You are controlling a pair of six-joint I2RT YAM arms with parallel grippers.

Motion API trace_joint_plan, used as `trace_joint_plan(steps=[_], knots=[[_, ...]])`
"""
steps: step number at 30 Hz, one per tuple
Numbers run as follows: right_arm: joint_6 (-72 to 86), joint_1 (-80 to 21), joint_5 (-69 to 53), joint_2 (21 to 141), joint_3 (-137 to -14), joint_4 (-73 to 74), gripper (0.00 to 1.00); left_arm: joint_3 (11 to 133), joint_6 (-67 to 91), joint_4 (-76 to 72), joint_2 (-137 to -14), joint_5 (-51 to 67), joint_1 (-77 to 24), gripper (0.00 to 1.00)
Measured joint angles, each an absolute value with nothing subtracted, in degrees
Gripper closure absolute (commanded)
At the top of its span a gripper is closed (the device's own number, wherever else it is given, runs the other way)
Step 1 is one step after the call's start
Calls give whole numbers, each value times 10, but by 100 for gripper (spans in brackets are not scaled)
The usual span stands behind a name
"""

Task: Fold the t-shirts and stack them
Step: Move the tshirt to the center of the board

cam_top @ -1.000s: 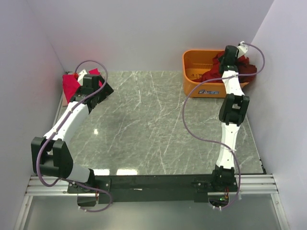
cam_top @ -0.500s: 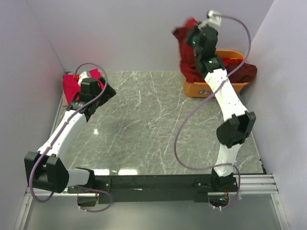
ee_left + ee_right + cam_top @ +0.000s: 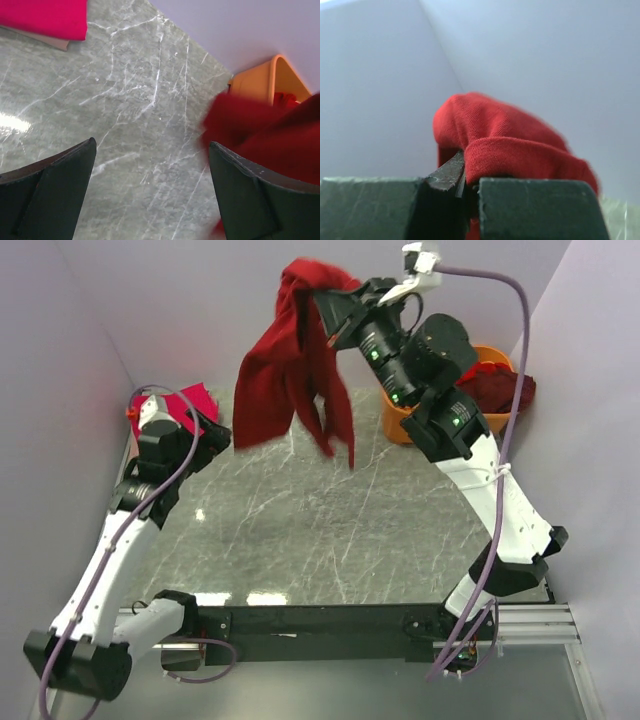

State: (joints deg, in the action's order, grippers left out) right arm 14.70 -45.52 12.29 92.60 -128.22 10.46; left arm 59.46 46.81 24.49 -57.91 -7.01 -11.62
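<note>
Two robot arms reach over a grey marble bench. Right fingers are clamped on a dark red t-shirt dangling high above it. Left fingers gape apart, empty, near a folded pink t-shirt.
</note>
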Motion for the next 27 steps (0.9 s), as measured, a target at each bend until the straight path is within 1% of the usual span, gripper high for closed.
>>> trace_joint_plan(steps=[3, 6, 10, 12, 13, 14, 15, 16, 17, 18, 19, 21, 23, 25, 27], knots=[[175, -467, 150, 922, -1262, 131, 100, 582, 476, 264, -541, -76, -116, 0], [209, -462, 196, 892, -1175, 154, 100, 570, 480, 285, -518, -84, -116, 1], [284, -432, 233, 806, -934, 176, 100, 546, 488, 302, -510, -92, -116, 0], [328, -381, 222, 766, -793, 181, 100, 529, 490, 309, -514, -93, -116, 1], [344, -353, 218, 754, -738, 190, 96, 521, 492, 315, -521, -93, -116, 1], [361, -314, 213, 748, -675, 197, 74, 512, 493, 320, -529, -91, -116, 1], [376, -276, 210, 747, -617, 201, 62, 502, 493, 320, -540, -88, -116, 0], [382, -241, 208, 748, -569, 214, 48, 494, 493, 323, -547, -86, -116, 1], [385, -230, 209, 749, -536, 230, 32, 481, 494, 323, -555, -80, -116, 1], [391, -199, 212, 748, -507, 250, 29, 466, 494, 323, -561, -72, -116, 1], [391, -192, 215, 744, -491, 265, 27, 449, 495, 324, -564, -63, -116, 1], [384, -194, 206, 729, -482, 285, 25, 425, 499, 329, -563, -48, -116, 1], [374, -206, 188, 701, -482, 276, 24, 406, 505, 337, -562, -34, -116, 0], [358, -237, 168, 669, -484, 259, 24, 389, 510, 345, -554, -22, -116, 1], [339, -298, 147, 658, -493, 239, 24, 369, 520, 353, -539, -10, -117, 1]])
